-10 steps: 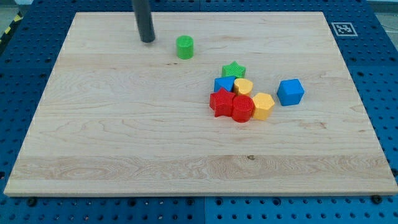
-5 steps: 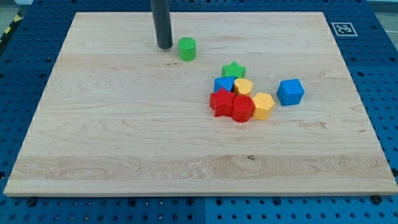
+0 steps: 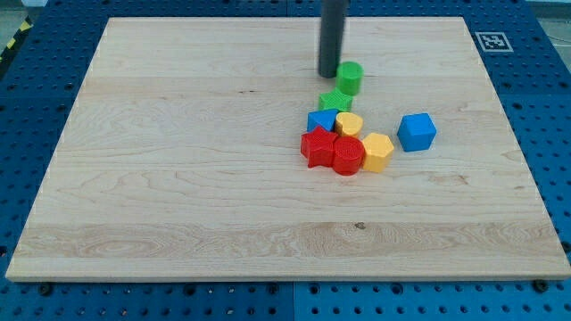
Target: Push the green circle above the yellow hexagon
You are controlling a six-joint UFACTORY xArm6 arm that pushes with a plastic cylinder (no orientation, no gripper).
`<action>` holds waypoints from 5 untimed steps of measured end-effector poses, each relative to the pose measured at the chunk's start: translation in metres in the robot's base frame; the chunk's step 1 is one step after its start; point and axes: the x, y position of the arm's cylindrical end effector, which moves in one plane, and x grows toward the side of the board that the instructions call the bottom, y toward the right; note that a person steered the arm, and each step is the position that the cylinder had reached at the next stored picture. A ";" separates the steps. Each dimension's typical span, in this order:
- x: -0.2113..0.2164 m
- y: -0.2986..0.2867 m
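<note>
1. My tip [image 3: 329, 73] sits in the upper middle of the frame, on the wooden board [image 3: 178, 178]. It is a plain dark rod with nothing to open or close, and it holds nothing.
2. The green circle [image 3: 350, 78] stands just to the right of my tip, touching it or very nearly so; I cannot tell which.
3. Directly below the green circle lies the green star [image 3: 335, 100], its top edge touching or partly hidden behind the circle.
4. Below the star is a tight cluster, right of centre: a blue block [image 3: 319, 120], shape unclear as it is partly hidden, and a small yellow block [image 3: 349, 123] beside it on the right.
5. In front of those, a red star [image 3: 316, 146] and a red round block [image 3: 348, 154] sit pressed together.
6. The yellow hexagon [image 3: 378, 151] touches the red round block on its right side, well below and a little to the right of the green circle.
7. A blue cube [image 3: 417, 131] stands apart, just right of the hexagon.
8. A black-and-white marker tag [image 3: 492, 41] lies at the upper right, off the board.
</note>
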 end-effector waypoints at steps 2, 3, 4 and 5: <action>-0.012 0.020; 0.007 0.034; 0.052 0.037; 0.073 0.037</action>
